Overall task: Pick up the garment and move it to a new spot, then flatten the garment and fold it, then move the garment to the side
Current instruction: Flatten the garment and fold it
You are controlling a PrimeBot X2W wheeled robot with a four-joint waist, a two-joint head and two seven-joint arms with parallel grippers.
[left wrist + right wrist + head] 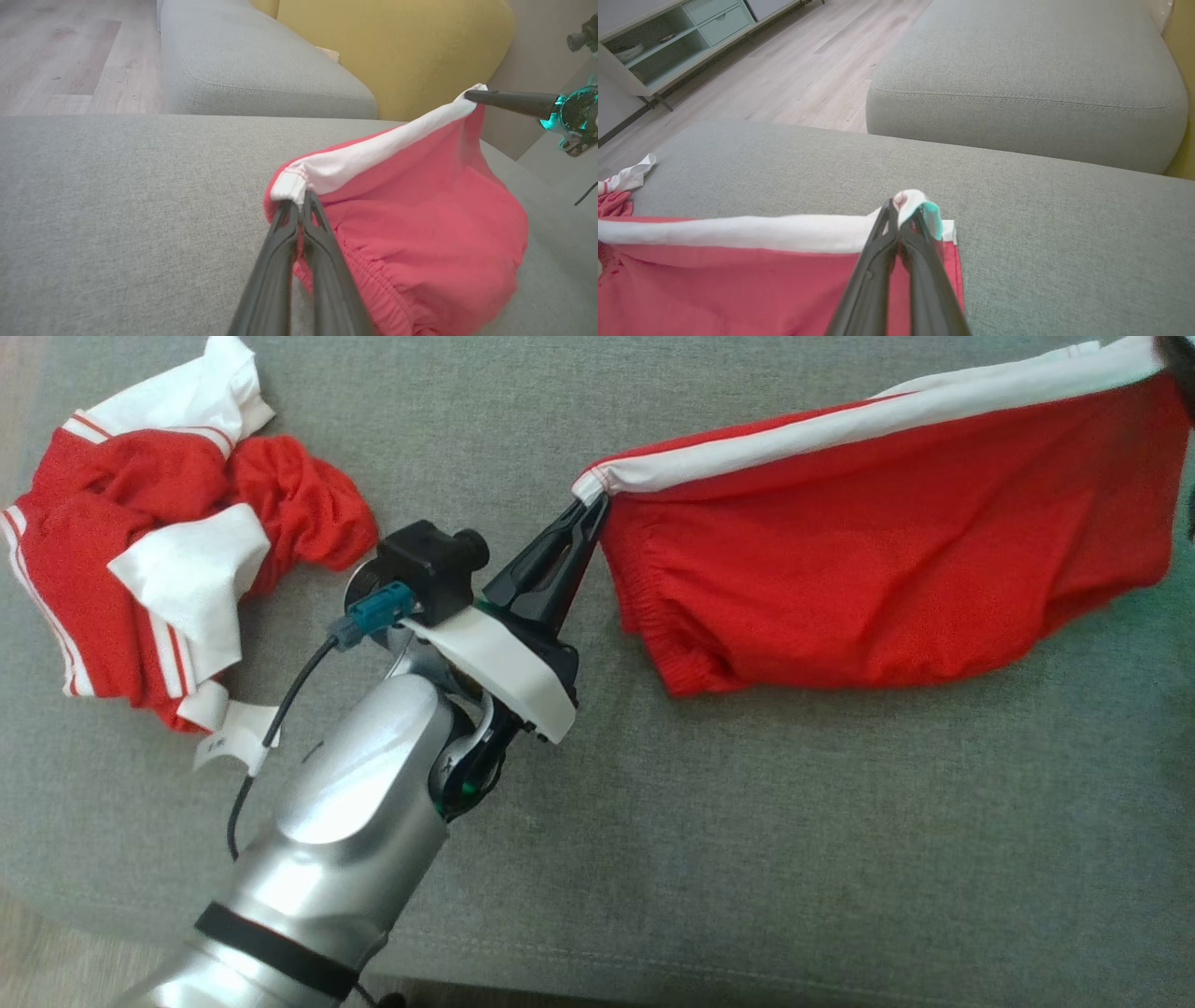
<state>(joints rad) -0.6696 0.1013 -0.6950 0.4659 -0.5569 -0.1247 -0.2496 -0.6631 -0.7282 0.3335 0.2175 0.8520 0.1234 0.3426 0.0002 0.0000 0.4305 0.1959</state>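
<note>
Outstretched left hand (592, 510) and right hand (900, 208) pinch the garment (887, 569) taut.

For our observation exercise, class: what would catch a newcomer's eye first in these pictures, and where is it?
First the red garment, strung by its white band between the left tool and the right tool, each shut on one end, over the grey sofa cushion. Then a crumpled red-and-white heap lying at the head view's left.

Matt cloth garment (887, 569), rough woven sofa (747, 849)
</note>
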